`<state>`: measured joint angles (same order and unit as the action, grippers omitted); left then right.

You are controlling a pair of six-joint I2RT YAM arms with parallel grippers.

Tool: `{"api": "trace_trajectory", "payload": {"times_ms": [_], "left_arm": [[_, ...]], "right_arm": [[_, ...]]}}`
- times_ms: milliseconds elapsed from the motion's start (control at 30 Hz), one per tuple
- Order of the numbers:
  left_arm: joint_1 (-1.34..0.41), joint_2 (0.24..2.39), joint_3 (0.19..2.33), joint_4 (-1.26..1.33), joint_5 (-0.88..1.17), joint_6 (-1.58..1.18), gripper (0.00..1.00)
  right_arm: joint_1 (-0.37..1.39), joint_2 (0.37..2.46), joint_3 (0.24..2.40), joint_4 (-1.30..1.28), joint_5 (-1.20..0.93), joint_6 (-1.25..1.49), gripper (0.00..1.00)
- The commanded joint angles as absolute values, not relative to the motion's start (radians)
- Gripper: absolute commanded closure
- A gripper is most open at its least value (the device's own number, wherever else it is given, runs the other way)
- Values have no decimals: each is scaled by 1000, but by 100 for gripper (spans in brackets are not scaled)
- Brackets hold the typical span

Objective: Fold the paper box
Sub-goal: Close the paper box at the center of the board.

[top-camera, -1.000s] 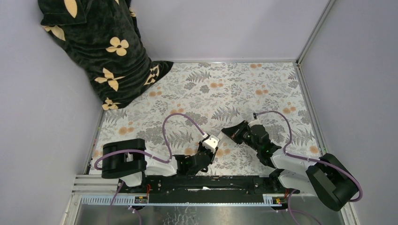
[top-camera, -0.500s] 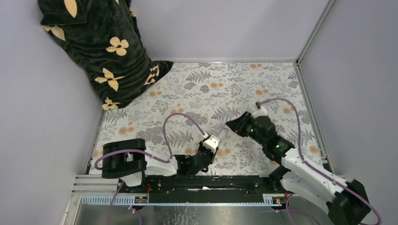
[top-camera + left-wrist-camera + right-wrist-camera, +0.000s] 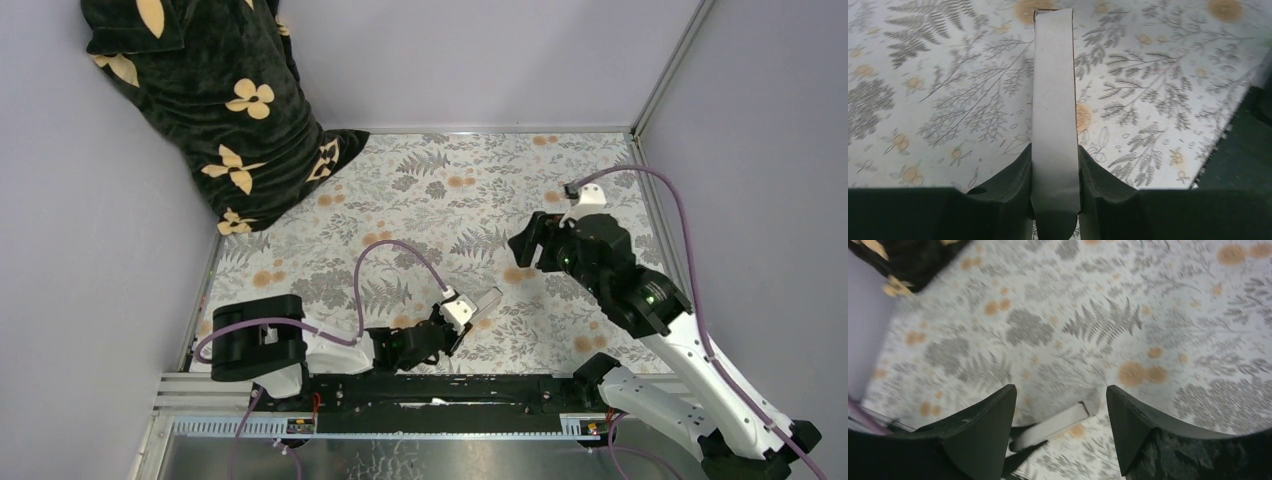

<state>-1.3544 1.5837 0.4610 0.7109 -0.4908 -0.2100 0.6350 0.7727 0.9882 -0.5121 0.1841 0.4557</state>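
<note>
The paper box is a white, slim cardboard box sticking out past my left gripper, low near the table's front middle. In the left wrist view the paper box runs straight ahead, pinched at its near end by my left gripper, whose jaws press on both its sides. My right gripper is raised over the table to the right of the box, open and holding nothing. The right wrist view looks down through my right gripper onto the paper box far below, clear of the fingers.
A dark cloth with yellow flowers fills the back left corner. Grey walls close in the floral table on three sides. Purple cables loop above both arms. A metal rail runs along the near edge.
My right gripper has opened and risen away to the back right. My left gripper, still holding the box, has shifted slightly right.
</note>
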Motion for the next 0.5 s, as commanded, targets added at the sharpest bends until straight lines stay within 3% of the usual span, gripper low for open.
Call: {"api": "trace_trajectory", "payload": {"times_ms": [0,200,467], "left_arm": [[-1279,1551,455,709,-185,-155,91],[-1226,1503,567,516,164,-151,91],[-1224,1240,613,340,529,-248,89]], "right_arm": [[641,804,987,-648,160,311,25],[640,769,1025,-684,-22,130,25],[640,810,1285,-1027,-288,78,35]]}}
